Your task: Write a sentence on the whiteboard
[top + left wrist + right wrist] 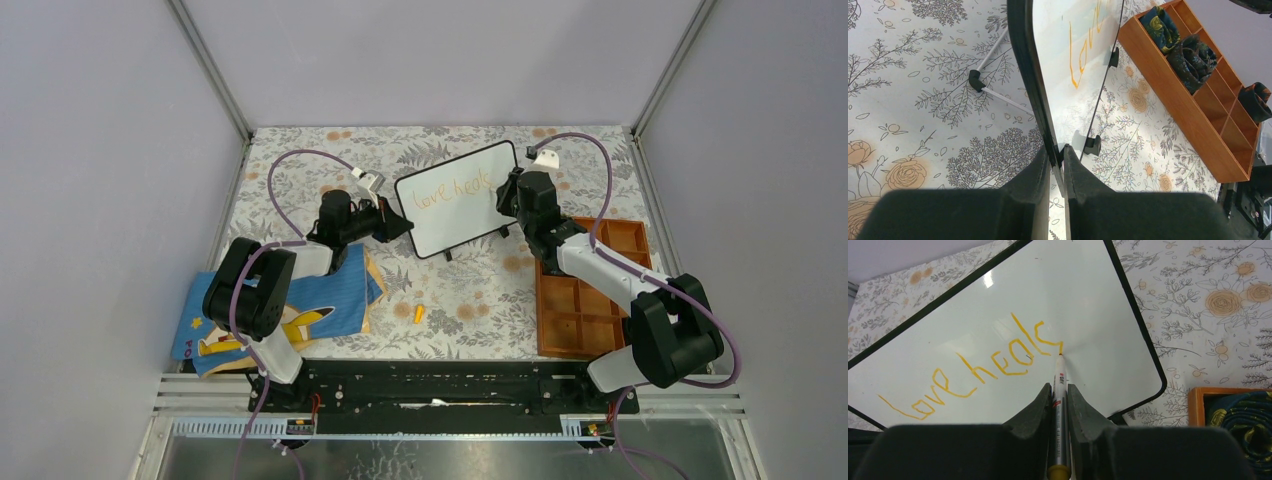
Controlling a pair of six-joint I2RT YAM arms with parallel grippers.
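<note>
We had the right gripper (1059,387) closed almost fully on an orange marker (1059,371). The barrel lay along the slot between the fingers, and its tip touched the whiteboard (1083,290) at the tail of the last letter. The sentence (973,372) read "love heals" so far, so we judged one word was left to write.

The coming stroke turned on where the blank surface lay. Seen from the right wrist, the writing climbed from lower left to upper right. The unmarked white lay just right of the tip, running toward the board's rounded right corner. From above, the board's long axis slanted from near-left to far-right. That put the blank end on the right arm's side, close to that gripper, so the marker would need to travel along the slant and away from the left arm.

The left gripper (1058,150) was pinched down to a narrow gap on the board's black frame at the opposite short end, steadying it. From that wrist the board showed nearly edge-on, raised at an angle off the floral table cover (908,125).

A wooden compartment tray (1168,85) sat on the right, apart from the board. Three rolled dark floral cloths (1193,52) lay in separate cells, two along one row and one in the other. The cells we could see into from above showed bare wood.
</note>
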